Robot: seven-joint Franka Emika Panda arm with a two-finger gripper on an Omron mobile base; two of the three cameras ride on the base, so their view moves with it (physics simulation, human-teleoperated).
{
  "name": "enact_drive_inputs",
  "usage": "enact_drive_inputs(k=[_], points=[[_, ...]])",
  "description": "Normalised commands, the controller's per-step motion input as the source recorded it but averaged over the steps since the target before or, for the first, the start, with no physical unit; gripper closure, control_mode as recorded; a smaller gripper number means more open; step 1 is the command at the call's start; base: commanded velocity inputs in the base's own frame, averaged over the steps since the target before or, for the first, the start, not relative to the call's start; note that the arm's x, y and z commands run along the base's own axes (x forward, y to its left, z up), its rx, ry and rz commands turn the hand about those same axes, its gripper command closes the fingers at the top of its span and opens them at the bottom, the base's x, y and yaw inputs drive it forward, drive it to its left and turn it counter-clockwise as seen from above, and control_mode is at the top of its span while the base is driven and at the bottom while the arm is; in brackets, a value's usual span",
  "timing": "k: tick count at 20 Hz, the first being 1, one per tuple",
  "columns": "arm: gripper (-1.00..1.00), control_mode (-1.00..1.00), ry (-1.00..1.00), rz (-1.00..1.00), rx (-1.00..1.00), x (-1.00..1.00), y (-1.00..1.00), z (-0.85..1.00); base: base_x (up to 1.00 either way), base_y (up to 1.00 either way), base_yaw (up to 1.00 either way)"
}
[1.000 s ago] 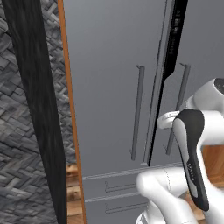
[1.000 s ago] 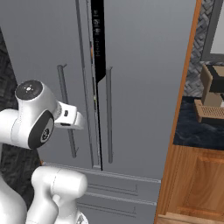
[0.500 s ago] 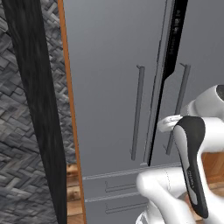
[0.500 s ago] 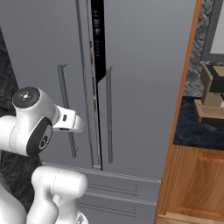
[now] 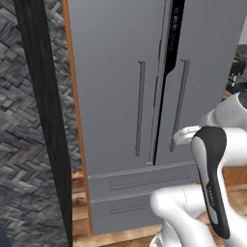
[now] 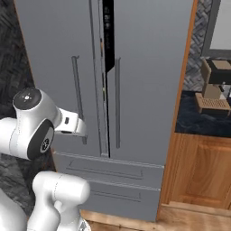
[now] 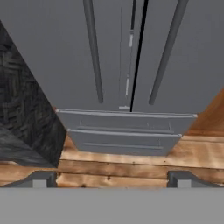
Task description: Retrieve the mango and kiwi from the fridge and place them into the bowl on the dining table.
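The fridge [image 5: 116,96] [image 6: 149,81] [image 7: 109,57] faces me, a tall grey cabinet with two long bar handles [image 5: 140,106] [image 5: 179,103] and two drawers [image 7: 122,131] below. Its doors stand almost shut, with a narrow dark gap between them. My gripper [image 7: 111,181] is open, well short of the fridge and aimed at its lower doors and drawers, with nothing between its fingertips [image 7: 40,179]. The white arm [image 5: 210,178] [image 6: 34,124] is folded in front of the doors. The mango and kiwi are hidden behind the doors. The bowl and the dining table are out of view.
A black upright panel [image 5: 43,120] with a wooden edge flanks the fridge on the left, with grey woven wall beyond. On the right is a wooden cabinet [image 6: 203,171] with a dark counter carrying a brown coffee machine [image 6: 214,85]. Wooden floor [image 7: 131,166] lies below.
The arm's elbow and hand have sunk a little in front of the fridge doors. The base views of the fridge have shifted.
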Motion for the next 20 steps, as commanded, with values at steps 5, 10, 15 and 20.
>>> enact_drive_inputs(k=[5, 10, 15, 20], points=[[-1.0, 1.0, 0.0, 0.0, 0.0, 0.0, 0.0, 0.0, -0.47, -0.21, -0.05], [-1.0, 1.0, 0.0, 0.0, 0.0, 0.0, 0.0, 0.0, -0.36, -0.08, -0.05], [-1.0, 1.0, 0.0, 0.0, 0.0, 0.0, 0.0, 0.0, -0.2, -0.16, -0.05], [-1.0, -1.0, 0.0, -0.05, 0.0, 0.16, -0.24, 0.1, 0.0, -0.05, -0.02]])
